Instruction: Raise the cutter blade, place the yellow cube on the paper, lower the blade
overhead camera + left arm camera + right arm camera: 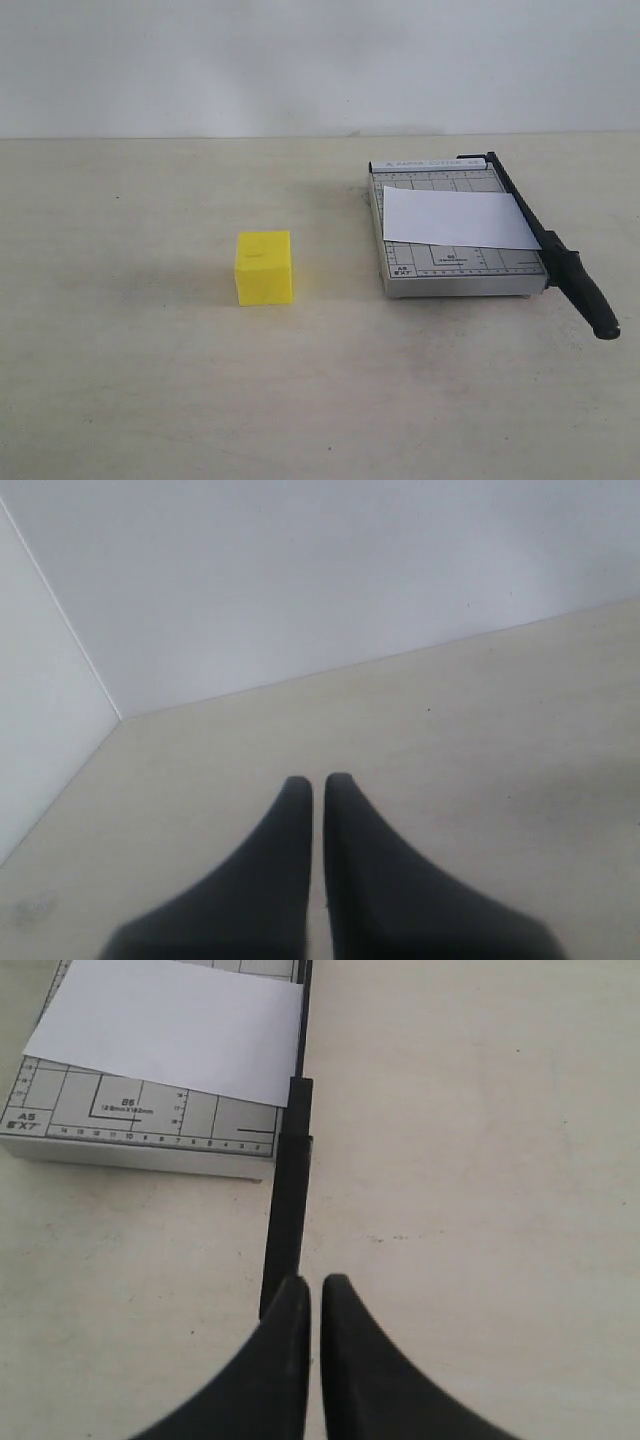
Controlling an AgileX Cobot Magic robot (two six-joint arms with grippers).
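Observation:
The yellow cube [264, 267] stands on the table left of the grey trimmer board [455, 265]. The white paper [458, 219] lies across the board; it also shows in the right wrist view as the paper [170, 1026]. The cutter blade [560, 260] lies lowered along the board's right edge, its thick handle reaching past the near corner. My right gripper [316, 1282] is shut and empty, hovering over the near end of the blade handle [288, 1200]. My left gripper [318, 779] is shut and empty over bare table. Neither gripper appears in the exterior view.
A white wall [320, 60] bounds the far side of the beige table [150, 400]. In the left wrist view a wall corner [110, 705] meets the table.

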